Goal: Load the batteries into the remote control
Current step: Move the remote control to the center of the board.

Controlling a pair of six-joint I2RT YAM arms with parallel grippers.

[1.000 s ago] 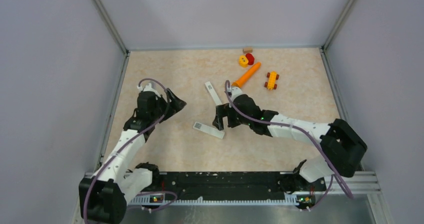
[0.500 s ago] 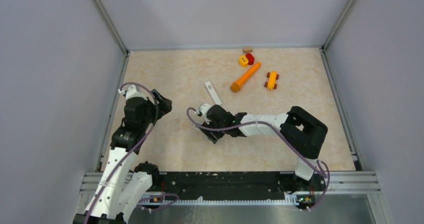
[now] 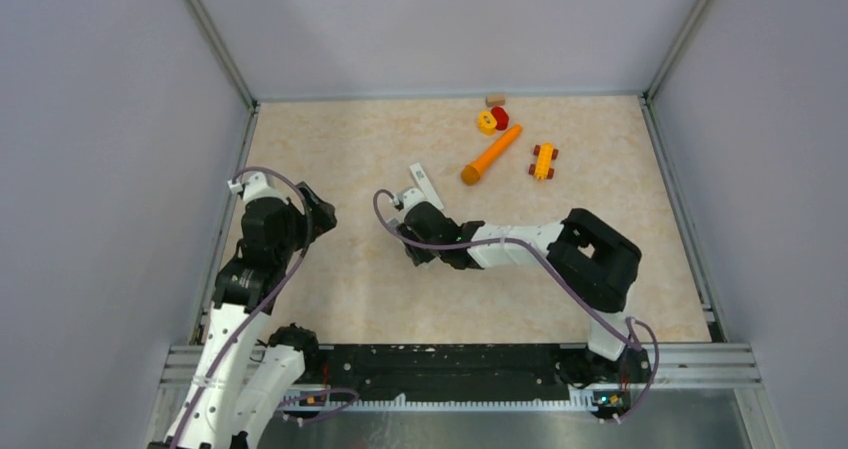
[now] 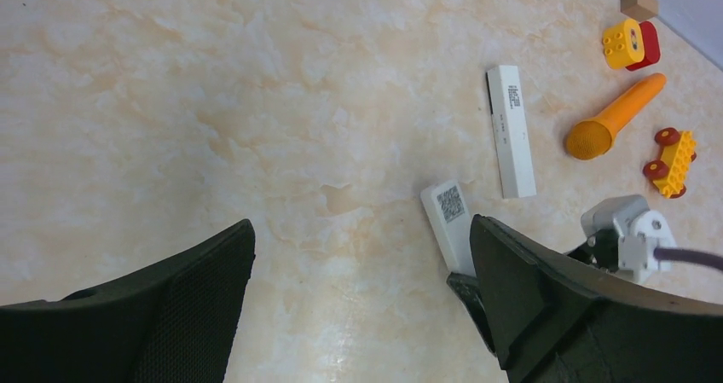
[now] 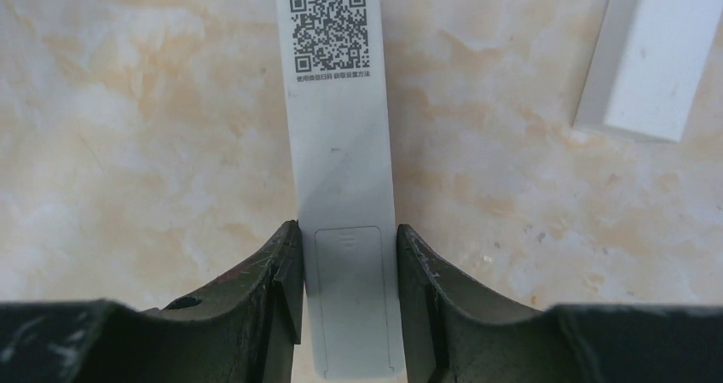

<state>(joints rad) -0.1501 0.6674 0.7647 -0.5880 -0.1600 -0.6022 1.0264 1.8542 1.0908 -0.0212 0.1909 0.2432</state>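
The remote control [image 3: 424,184], a long slim white bar with a black patch near one end, lies on the table [image 3: 330,149] and also shows in the left wrist view [image 4: 511,131] and the right wrist view [image 5: 652,50]. A shorter, wider white remote [image 5: 337,127] lies back up, showing a QR code and a battery-door outline. My right gripper [image 5: 349,227] is shut on its near end, one finger against each long edge. My left gripper [image 4: 362,225] hangs open over bare table at the left [image 3: 318,214]. The batteries are out of view.
Toys sit at the back right: an orange toy microphone [image 3: 492,154], a yellow and red block pair [image 3: 492,120], a yellow brick car with red wheels [image 3: 543,161] and a small tan cube [image 3: 495,99]. Grey walls enclose the table on three sides.
My right arm swung left from beside the slim remote control to the wider remote, and its jaws closed onto it. My left arm drew back to the left, still open.
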